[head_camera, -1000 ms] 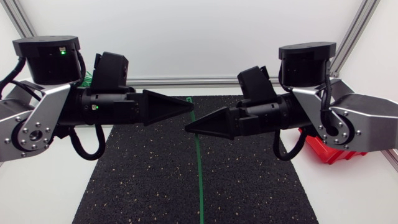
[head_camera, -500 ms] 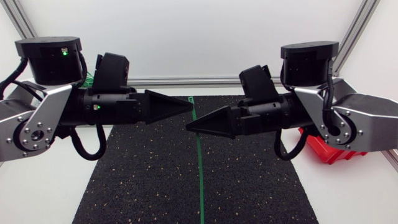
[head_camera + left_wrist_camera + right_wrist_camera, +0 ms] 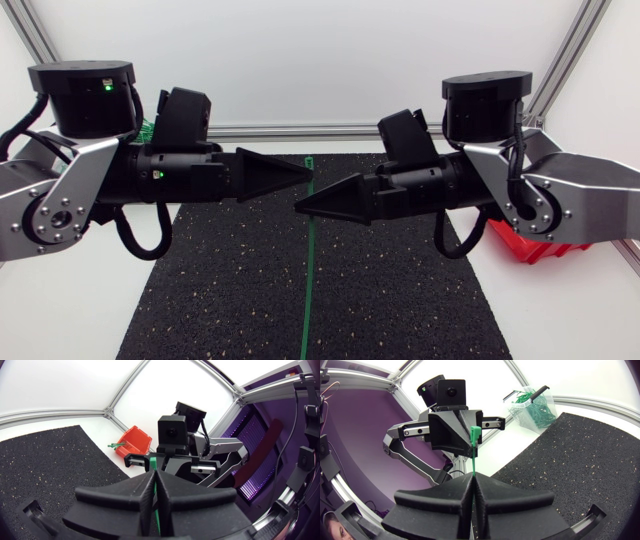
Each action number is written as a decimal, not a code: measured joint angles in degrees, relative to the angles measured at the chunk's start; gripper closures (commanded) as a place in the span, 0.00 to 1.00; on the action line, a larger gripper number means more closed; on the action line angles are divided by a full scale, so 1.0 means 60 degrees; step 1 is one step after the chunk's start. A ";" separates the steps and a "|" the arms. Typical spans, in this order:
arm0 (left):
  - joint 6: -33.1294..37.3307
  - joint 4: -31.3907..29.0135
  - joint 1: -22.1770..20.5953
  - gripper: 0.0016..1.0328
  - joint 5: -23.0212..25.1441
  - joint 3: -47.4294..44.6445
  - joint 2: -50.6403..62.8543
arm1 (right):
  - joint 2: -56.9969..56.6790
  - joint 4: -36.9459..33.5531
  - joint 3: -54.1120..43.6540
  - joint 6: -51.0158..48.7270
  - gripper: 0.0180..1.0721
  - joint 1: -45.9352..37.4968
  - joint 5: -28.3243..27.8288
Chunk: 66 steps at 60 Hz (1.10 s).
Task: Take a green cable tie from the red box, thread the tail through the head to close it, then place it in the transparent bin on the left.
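Note:
A green cable tie (image 3: 308,280) hangs upright over the black mat (image 3: 220,290), its head (image 3: 475,431) at the top and its long tail pointing down toward the front edge. In the head view my two grippers meet tip to tip at the middle. My left gripper (image 3: 311,172) is shut on the tie just under the head. My right gripper (image 3: 298,207) is shut on the strap a little lower. In the left wrist view the green strap (image 3: 155,492) shows between the closed left gripper (image 3: 154,480) fingers. In the right wrist view it rises out of the right gripper (image 3: 472,482).
The red box (image 3: 525,245) sits at the mat's right edge behind my right arm, a few green ties sticking out of it (image 3: 118,445). The transparent bin (image 3: 532,407), holding several green ties, stands at the far left behind my left arm.
My left gripper has closed on the tie near its head. The right arm has shifted slightly left, and the hanging tail has swung to the left.

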 measured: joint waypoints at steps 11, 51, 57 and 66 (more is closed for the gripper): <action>0.0000 -0.0004 0.0000 0.96 0.0000 0.0000 0.0000 | 0.0000 0.0029 0.0000 -0.0004 0.93 0.0029 0.0033; -0.0004 -0.0867 0.1865 0.96 0.0627 0.0339 0.0000 | 0.0058 -0.5275 0.1100 -0.5246 0.04 -0.0353 0.0087; 0.0000 -0.0867 0.2095 0.96 0.0627 0.0339 0.0000 | 0.0452 -0.6422 0.1789 -0.6659 0.04 -0.0412 0.0270; 0.0004 -0.0867 0.2357 0.96 0.0667 0.0339 0.0000 | 0.0816 -0.6546 0.2124 -0.8276 0.04 -0.0637 0.2415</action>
